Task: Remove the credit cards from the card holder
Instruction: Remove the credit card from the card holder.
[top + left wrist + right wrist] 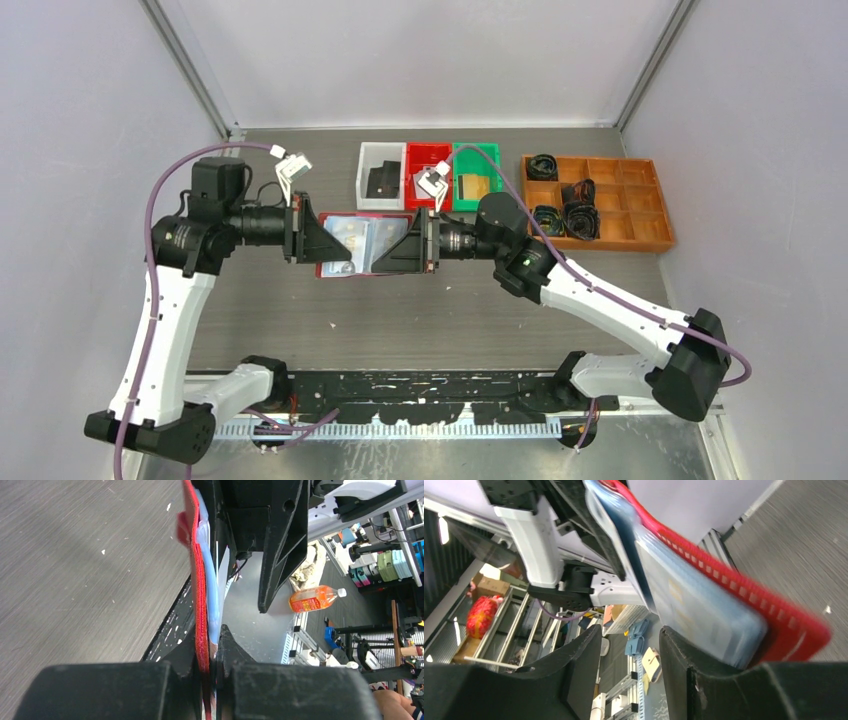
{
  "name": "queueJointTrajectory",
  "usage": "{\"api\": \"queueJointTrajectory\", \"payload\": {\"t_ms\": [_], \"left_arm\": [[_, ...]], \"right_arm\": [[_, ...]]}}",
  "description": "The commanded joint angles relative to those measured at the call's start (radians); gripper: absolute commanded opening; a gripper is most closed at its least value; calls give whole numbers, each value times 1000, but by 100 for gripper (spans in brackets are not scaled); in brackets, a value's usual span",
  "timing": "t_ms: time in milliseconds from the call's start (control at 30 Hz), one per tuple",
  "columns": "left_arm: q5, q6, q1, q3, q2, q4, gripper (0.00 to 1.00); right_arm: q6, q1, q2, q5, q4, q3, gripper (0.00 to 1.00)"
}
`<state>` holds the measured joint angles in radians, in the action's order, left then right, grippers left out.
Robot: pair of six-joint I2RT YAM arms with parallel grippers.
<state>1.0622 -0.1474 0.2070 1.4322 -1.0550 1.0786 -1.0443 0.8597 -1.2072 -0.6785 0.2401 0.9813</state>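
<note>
The red card holder (362, 247) is held open and lifted above the table between the two arms. Its pale blue-grey pocket pages face up, with pale credit cards (352, 232) still in the pockets. My left gripper (322, 240) is shut on the holder's left edge. In the left wrist view (207, 642) the red cover (200, 605) and blue-grey pages sit pinched between the fingers. My right gripper (402, 248) is at the holder's right edge. In the right wrist view (630, 630) its jaws are apart with nothing between them, and the holder's pages (694, 605) lie against the outside of one finger (689, 660).
A white bin (380, 175) with a flat black item, a red bin (427, 173) and a green bin (475, 175) stand in a row behind the holder. An orange compartment tray (598, 200) with black items stands at the back right.
</note>
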Motion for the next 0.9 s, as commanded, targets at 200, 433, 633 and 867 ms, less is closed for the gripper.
{"api": "queueJointTrajectory", "payload": {"t_ms": [200, 433, 633, 867], "left_arm": [[122, -76, -4, -10, 40, -96, 0], [131, -143, -4, -29, 52, -161, 0], [110, -219, -3, -57, 73, -232, 1], [106, -203, -4, -84, 86, -215, 2]], "right_arm": [[-58, -1, -1, -53, 222, 28, 48], [-52, 2, -34, -49, 215, 55, 47], [-60, 15, -67, -35, 247, 84, 38], [-109, 18, -72, -23, 339, 66, 19]]}}
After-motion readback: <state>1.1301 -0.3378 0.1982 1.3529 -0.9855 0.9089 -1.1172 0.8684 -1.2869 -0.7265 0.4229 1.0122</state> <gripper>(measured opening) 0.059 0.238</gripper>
